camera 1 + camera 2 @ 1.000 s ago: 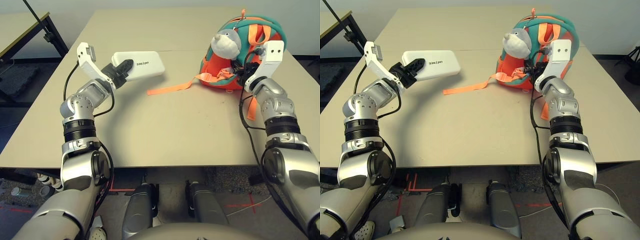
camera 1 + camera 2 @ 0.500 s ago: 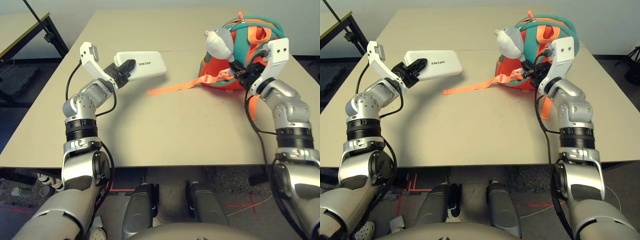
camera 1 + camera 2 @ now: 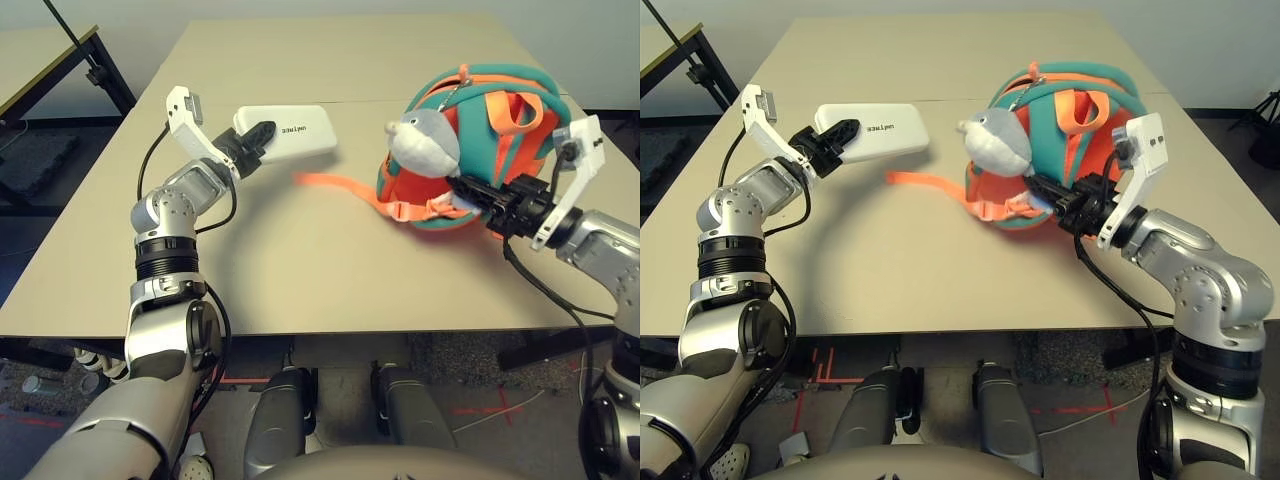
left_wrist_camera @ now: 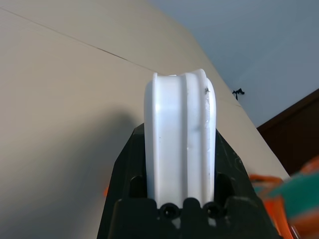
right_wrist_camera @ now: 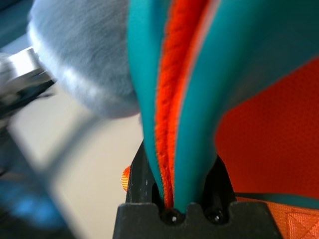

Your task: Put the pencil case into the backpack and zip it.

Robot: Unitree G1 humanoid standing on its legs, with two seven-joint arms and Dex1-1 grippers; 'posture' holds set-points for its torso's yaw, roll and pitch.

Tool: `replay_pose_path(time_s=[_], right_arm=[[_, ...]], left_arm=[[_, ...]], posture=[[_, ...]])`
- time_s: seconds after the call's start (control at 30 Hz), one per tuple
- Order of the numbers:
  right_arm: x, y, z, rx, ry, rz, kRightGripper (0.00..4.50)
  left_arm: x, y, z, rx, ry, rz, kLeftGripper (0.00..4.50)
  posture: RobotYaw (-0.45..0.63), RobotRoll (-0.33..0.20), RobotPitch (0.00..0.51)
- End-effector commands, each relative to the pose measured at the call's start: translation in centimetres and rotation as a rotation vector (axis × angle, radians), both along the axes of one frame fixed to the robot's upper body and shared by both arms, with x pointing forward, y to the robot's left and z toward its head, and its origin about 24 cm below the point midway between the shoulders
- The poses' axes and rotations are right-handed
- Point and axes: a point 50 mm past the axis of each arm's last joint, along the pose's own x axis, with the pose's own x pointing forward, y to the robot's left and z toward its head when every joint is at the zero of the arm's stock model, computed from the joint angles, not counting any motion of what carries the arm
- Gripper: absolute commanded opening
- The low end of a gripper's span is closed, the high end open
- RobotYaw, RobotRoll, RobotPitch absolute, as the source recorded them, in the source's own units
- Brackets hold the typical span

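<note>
Overhead, the left claw (image 3: 252, 141) grips the near end of the white case (image 3: 290, 134), held above the counter (image 3: 300, 260) left of centre. The backpack (image 3: 1060, 150) sits right of centre, its front fold pinched by the right claw (image 3: 1055, 197). Left wrist: the case (image 4: 179, 149) stands edge-on between the fingers. Right wrist: teal-and-orange fabric (image 5: 174, 124) is clamped between the fingers.

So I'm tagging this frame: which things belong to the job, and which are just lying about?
Job: flat white hard pencil case in left end effector; orange-and-teal backpack, gripped by right end effector.
Lying about: beige table; black stand.
</note>
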Motion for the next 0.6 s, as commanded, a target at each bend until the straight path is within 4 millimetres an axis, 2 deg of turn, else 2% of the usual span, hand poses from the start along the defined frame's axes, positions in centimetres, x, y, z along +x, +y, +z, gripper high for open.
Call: replay_pose_path(time_s=[0.03, 0.23, 0.43, 0.6], right_arm=[[-1.7, 1.0, 0.7, 0.037, 0.003, 0.145, 0.25], [-0.6, 0.7, -0.3, -0.015, 0.003, 0.04, 0.25], [2.4, 1.1, -1.8, -0.123, -0.033, -0.167, 0.25], [3.3, 1.7, -2.9, -0.155, -0.025, -0.206, 0.25]], left_arm=[[0.2, -0.4, 0.6, 0.002, -0.031, -0.017, 1.26], [0.4, -0.5, 0.7, 0.004, -0.033, -0.023, 1.26], [0.4, -0.5, 1.1, 0.008, -0.051, -0.031, 1.26], [0.1, -0.8, 2.2, 0.042, -0.113, -0.082, 1.26]], posture=[[-0.2, 0.0, 0.126], [-0.2, 0.0, 0.122], [-0.19, 0.0, 0.113], [-0.18, 0.0, 0.111]])
